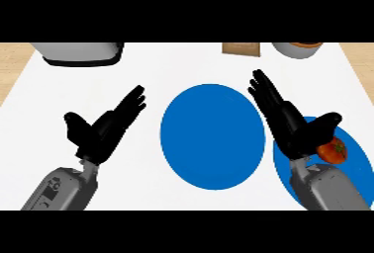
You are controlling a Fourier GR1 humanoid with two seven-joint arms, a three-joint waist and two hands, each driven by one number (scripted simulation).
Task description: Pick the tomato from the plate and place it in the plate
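Note:
A red tomato (pixel 333 151) with a green stem lies on a blue plate (pixel 356 153) at the right edge, partly hidden by my right hand. A second blue plate (pixel 211 136) sits bare in the middle of the white counter. My right hand (pixel 288 123) stands open just left of the tomato, fingers straight and pointing away from me, thumb spread above the tomato. My left hand (pixel 106 129) is open at the left, fingers up, resting apart from both plates.
At the back left stands a grey appliance (pixel 80 52). A brown box (pixel 242 48) and a white pot (pixel 298 49) stand at the back right. Wooden flooring shows past the counter's side edges.

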